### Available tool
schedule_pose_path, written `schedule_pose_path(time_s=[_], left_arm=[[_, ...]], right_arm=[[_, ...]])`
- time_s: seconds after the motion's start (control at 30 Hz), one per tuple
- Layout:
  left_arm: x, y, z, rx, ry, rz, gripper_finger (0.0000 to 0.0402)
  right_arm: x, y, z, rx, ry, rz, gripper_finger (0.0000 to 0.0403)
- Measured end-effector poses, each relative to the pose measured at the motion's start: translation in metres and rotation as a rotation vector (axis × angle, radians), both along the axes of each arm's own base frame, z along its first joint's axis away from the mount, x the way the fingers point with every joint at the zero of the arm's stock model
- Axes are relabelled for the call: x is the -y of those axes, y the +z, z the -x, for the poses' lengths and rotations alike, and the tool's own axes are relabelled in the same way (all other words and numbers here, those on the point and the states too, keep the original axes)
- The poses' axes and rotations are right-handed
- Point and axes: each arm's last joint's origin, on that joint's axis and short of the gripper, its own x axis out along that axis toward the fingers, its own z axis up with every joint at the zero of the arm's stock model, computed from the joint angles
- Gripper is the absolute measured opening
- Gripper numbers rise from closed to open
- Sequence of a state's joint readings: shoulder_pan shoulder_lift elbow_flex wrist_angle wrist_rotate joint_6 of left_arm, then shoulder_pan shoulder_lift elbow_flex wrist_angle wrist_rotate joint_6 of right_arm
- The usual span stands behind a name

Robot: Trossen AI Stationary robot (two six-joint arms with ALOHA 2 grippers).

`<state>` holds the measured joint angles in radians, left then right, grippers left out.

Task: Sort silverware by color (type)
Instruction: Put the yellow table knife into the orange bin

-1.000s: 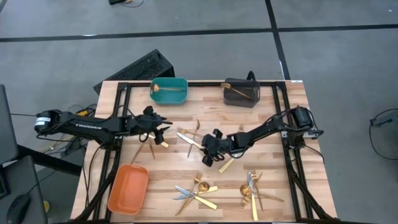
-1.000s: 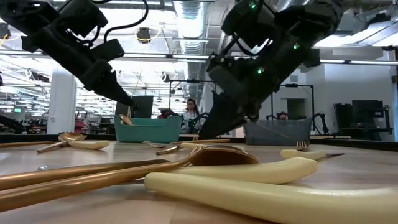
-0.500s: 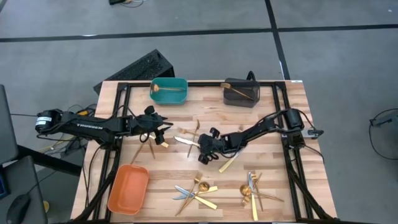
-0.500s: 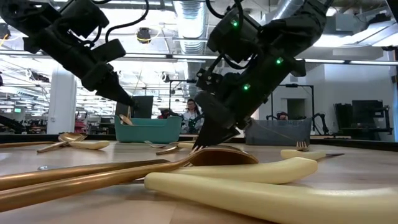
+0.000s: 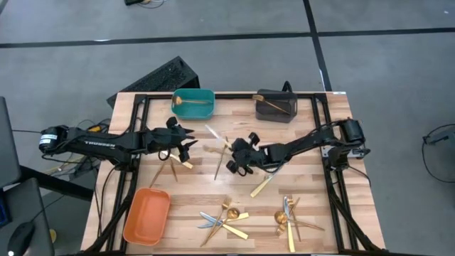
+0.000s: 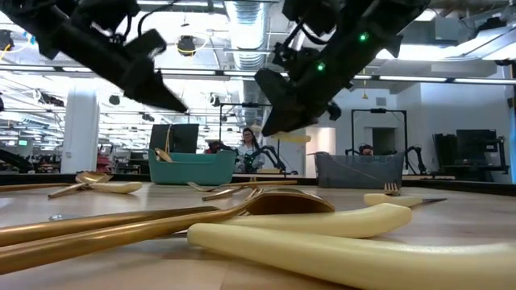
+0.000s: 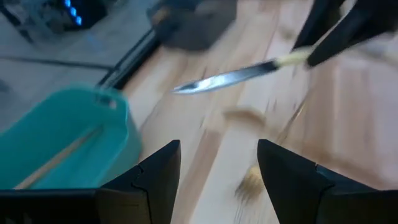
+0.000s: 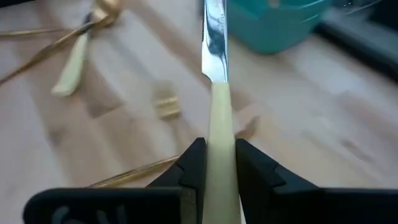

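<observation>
High view first: my right gripper (image 5: 238, 158) sits over the middle of the table (image 5: 313, 178), and from there a knife (image 5: 217, 136) sticks out with its silver blade aimed toward the teal bin (image 5: 193, 104). Right wrist view confirms it for me: both fingers (image 8: 193, 163) are clamped on the knife's pale handle, blade pointing ahead. From the low view I see the knife lifted clear of the wood. My left gripper (image 5: 186, 140) hovers near the teal bin with its jaws spread and nothing between them; through its wrist camera I see the knife's blade held up by the other arm. One gold spoon (image 5: 186, 101) lies in the teal bin and another gold piece lies in the dark grey bin (image 5: 276, 105). The orange bin (image 5: 147, 215) sits at the near left corner. More silverware lies loose on the table: a fork (image 5: 220, 161) and a pale-handled piece (image 5: 260, 185) near the middle, and two crossed heaps (image 5: 226, 217) toward the near edge.
</observation>
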<state>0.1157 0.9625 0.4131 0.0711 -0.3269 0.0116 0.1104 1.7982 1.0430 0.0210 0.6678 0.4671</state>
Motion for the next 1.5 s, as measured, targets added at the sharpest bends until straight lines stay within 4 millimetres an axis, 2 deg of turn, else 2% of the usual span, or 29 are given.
schedule_pose_path(time_s=[0.17, 0.27, 0.47, 0.7, 0.87, 0.97, 1.17, 1.37, 1.5], left_arm=[[0.001, 0.013, 0.003, 0.080, -0.045, -0.023, 0.0200], [0.003, 0.018, 0.003, 0.115, -0.093, -0.031, 0.0200], [0.007, 0.026, 0.000, 0.198, -0.266, -0.018, 0.0200], [0.013, 0.041, -0.004, 0.357, -0.508, -0.061, 0.0200], [0.015, 0.041, -0.013, 0.407, -0.600, -0.085, 0.0200], [0.015, 0.040, -0.020, 0.448, -0.638, -0.106, 0.0200], [0.019, 0.045, -0.038, 0.598, -0.842, -0.100, 0.0200], [0.017, 0.050, -0.070, 0.571, -0.911, -0.049, 0.0199], [0.018, 0.052, -0.081, 0.566, -1.006, -0.019, 0.0175]], right_arm=[[0.002, 0.017, 0.002, 0.078, -0.046, 0.032, 0.0087], [-0.004, 0.019, -0.001, 0.155, -0.015, 0.009, 0.0087], [-0.022, 0.031, -0.004, 0.450, 0.265, -0.011, 0.0087], [-0.013, 0.031, 0.006, 0.654, 0.524, -0.064, 0.0087], [-0.014, 0.041, 0.010, 0.791, 0.774, -0.094, 0.0087], [-0.017, 0.045, 0.011, 0.829, 0.884, -0.103, 0.0087], [-0.017, 0.045, 0.011, 0.826, 0.897, -0.109, 0.0087], [-0.016, 0.040, 0.010, 0.815, 0.891, -0.141, 0.0087], [-0.019, 0.040, 0.010, 0.815, 0.904, -0.152, 0.0087]])
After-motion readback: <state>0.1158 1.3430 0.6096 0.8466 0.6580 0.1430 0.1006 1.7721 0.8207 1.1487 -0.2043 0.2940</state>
